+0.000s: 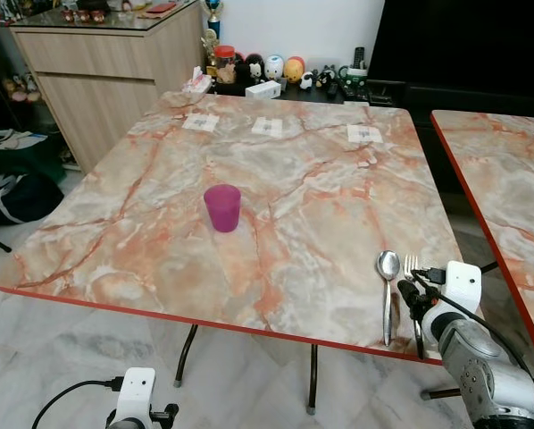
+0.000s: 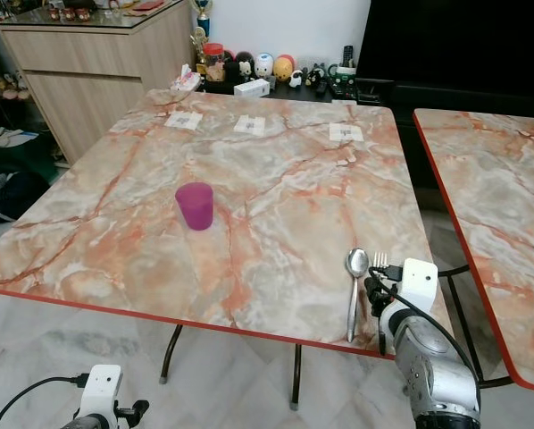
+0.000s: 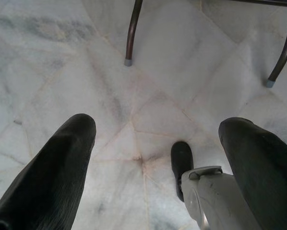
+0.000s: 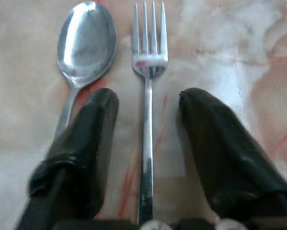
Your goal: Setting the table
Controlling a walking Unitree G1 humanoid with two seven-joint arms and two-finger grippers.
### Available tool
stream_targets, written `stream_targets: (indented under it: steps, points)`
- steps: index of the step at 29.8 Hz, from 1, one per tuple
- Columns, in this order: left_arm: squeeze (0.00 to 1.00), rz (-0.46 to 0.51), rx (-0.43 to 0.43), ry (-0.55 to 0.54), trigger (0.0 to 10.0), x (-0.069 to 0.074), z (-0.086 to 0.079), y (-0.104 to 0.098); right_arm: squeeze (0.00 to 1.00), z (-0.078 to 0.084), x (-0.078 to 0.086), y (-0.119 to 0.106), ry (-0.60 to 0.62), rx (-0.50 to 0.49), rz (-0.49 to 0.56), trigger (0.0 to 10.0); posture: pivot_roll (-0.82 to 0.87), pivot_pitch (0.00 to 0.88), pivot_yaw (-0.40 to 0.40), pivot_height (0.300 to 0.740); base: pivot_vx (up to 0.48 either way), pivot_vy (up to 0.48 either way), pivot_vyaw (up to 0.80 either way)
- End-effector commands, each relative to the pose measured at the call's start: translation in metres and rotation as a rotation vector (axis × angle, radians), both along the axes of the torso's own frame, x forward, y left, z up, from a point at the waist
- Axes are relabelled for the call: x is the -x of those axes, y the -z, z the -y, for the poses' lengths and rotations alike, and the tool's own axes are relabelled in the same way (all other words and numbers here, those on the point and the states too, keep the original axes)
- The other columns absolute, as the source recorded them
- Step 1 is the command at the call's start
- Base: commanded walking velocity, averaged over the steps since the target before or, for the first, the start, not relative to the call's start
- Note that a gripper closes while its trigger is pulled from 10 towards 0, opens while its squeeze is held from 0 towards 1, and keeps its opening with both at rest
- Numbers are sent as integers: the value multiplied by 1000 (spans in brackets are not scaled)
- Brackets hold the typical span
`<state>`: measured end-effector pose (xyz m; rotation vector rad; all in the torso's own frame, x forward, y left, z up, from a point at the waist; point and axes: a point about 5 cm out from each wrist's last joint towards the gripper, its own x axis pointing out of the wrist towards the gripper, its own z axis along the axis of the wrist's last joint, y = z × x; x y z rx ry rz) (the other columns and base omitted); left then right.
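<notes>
Marble-patterned table (image 1: pixel 294 170) on pale tile floor (image 3: pixel 172 52), right hand (image 4: pixel 148 103) spread astride fork (image 4: pixel 147 143), left hand (image 3: pixel 155 127) apart.

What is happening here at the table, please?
The robot is setting the marble table. Its right gripper is open over a fork, whose handle runs between the fingers. A spoon lies beside the fork near the front edge. A purple cup stands mid-table. The left gripper hangs open above the floor.
</notes>
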<state>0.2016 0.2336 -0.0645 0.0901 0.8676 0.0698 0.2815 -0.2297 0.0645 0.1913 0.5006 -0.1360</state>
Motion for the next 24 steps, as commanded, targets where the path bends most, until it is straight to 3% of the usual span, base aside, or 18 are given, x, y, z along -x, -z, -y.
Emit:
stream_targets:
  steps: [1, 2, 3, 4, 5, 7, 17, 18, 19, 20, 21, 24]
  points:
    - [0, -10, -8, -3, 10000, 1, -1, 1, 0, 4, -2, -2, 4, 4, 1, 863, 38, 0, -30, 740, 0, 0, 0]
    - [0, -10, -7, -3, 10000, 1, -1, 1, 0, 4, -3, -2, 4, 4, 0, 0, 38, 0, -30, 740, 0, 0, 0]
    - [0, -10, -7, -3, 10000, 1, -1, 1, 0, 3, -3, -2, 4, 4, 0, 0, 38, 0, -30, 740, 0, 0, 0]
    - [0, -10, -7, -4, 10000, 1, -1, 1, 0, 3, -3, -2, 3, 4, -1, 941, 38, 0, -30, 740, 0, 0, 0]
    - [0, -10, -7, -3, 10000, 2, -1, 1, 0, 4, -4, -2, 3, 5, -3, 9608, 38, 0, -29, 740, 0, 0, 0]
    - [0, -10, -7, -3, 10000, 2, -1, 1, 0, 3, -4, -1, 2, 7, -6, 10000, 37, 0, -27, 740, 0, 0, 0]
    - [0, -14, -6, -2, 10000, 2, -1, 1, 0, 2, -2, 3, -7, -1, -25, 10000, 39, 0, -28, 740, 0, 0, 0]
    - [0, -15, -6, -1, 10000, 2, -1, 1, 0, 2, -2, 3, -7, -2, -25, 6157, 40, 0, -27, 740, 0, 0, 0]
    - [0, -15, -5, -1, 10000, 2, -1, 1, 0, 2, -2, 3, -7, -3, -25, 6157, 39, 0, -27, 740, 0, 0, 0]
    - [0, -16, -5, -1, 10000, 2, -1, 1, 0, 2, -2, 3, -7, -3, -26, 431, 39, 0, -27, 740, 0, 0, 0]
    - [0, -16, -5, -1, 10000, 2, -1, 1, 0, 2, -2, 3, -8, -4, -25, 0, 39, 0, -27, 740, 0, 0, 0]
    - [0, -16, -5, 0, 10000, 2, -2, 1, 0, 1, -2, 3, -11, -5, -25, 0, 39, 0, -27, 740, 0, 0, 0]
